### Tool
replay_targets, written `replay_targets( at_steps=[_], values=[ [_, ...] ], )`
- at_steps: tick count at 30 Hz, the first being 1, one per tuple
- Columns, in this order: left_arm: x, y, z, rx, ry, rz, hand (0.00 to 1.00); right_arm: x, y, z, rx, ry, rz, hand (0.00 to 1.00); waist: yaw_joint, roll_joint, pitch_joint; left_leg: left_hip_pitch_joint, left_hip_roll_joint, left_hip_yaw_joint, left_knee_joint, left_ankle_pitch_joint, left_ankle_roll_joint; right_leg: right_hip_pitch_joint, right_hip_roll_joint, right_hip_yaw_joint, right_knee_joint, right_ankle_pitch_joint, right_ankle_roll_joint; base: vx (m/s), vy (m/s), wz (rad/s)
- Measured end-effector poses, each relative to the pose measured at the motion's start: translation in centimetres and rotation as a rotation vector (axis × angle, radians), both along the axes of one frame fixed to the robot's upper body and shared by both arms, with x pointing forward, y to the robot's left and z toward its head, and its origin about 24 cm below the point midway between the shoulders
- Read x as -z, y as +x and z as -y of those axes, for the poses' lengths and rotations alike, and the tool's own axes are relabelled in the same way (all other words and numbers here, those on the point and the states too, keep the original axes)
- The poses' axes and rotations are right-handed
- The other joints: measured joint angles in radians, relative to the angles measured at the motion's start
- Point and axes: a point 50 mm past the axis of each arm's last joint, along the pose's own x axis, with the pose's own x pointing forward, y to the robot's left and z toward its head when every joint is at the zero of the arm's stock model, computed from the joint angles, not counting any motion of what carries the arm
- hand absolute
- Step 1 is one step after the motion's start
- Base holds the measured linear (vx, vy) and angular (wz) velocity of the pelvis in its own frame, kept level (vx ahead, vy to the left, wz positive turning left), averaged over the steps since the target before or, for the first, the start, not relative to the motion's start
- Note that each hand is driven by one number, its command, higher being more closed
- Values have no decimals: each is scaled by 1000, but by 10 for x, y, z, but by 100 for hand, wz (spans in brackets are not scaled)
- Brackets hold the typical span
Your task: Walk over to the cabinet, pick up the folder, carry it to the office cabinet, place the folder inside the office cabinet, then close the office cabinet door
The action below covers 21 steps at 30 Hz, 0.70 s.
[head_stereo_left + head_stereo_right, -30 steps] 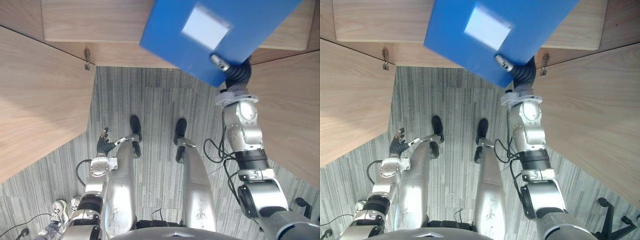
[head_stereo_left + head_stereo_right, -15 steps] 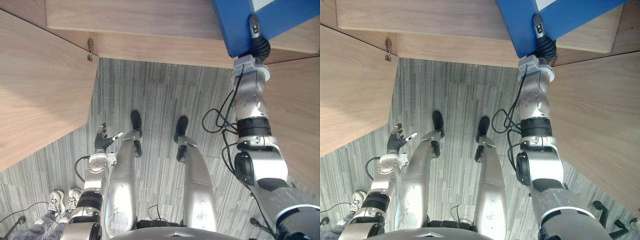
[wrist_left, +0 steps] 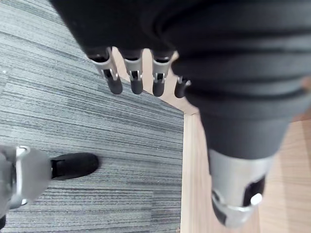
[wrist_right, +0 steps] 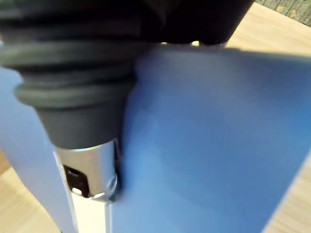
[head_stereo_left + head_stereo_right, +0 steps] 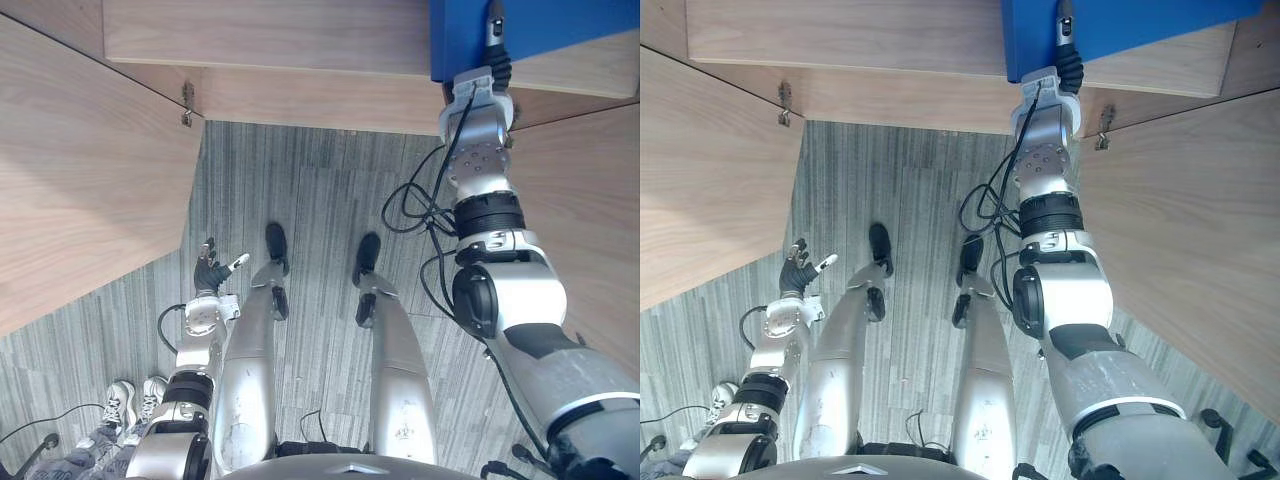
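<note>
The blue folder (image 5: 540, 30) is up at the far right, over the wooden cabinet board (image 5: 270, 40), and runs past the top edge of the view. My right hand (image 5: 493, 40) is stretched forward and shut on the folder, thumb (image 4: 90, 179) pressed flat against its blue cover (image 4: 218, 136); the fingers are hidden behind the folder. My left hand (image 5: 210, 275) hangs low by my left side, open with straight fingers (image 3: 136, 80), holding nothing.
The cabinet's left door (image 5: 80, 170) and right door (image 5: 590, 230) both stand open toward me, flanking a strip of grey carpet (image 5: 310, 200). A hinge (image 5: 187, 100) shows at the left door's inner edge. A person's shoes (image 5: 120, 400) stand at lower left.
My right arm has stretched forward, carrying the folder from the upper middle to the upper right and further over the cabinet board. The left hand stays hanging open.
</note>
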Motion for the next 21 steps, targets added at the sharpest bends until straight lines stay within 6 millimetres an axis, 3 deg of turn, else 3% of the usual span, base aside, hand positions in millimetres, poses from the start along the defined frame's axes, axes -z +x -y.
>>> replay_targets(
  at_steps=[5, 10, 21],
  values=[
    [3, 0, 4, -12, -11, -21, 0, 5, -2, 5, 38, 186, -6, 0, 6, 7, -4, 22, -1, 8, -50, 35, 1, 0, 1, -4, -11, 3, -5, 32, -55, 3],
    [3, 1, 13, 1, -31, -20, 0, -4, -7, 5, 43, 212, 30, 0, 7, 7, -4, 26, -1, 9, -58, 38, -1, 1, 2, -4, -13, 2, -6, 38, -43, 0],
    [-5, 3, 12, -14, -24, 12, 0, -6, -10, 6, 68, 209, 55, 0, 9, 7, -4, 29, -2, 11, -63, 40, -1, 1, 2, -3, -14, 2, -6, 28, -26, 0]
  ],
)
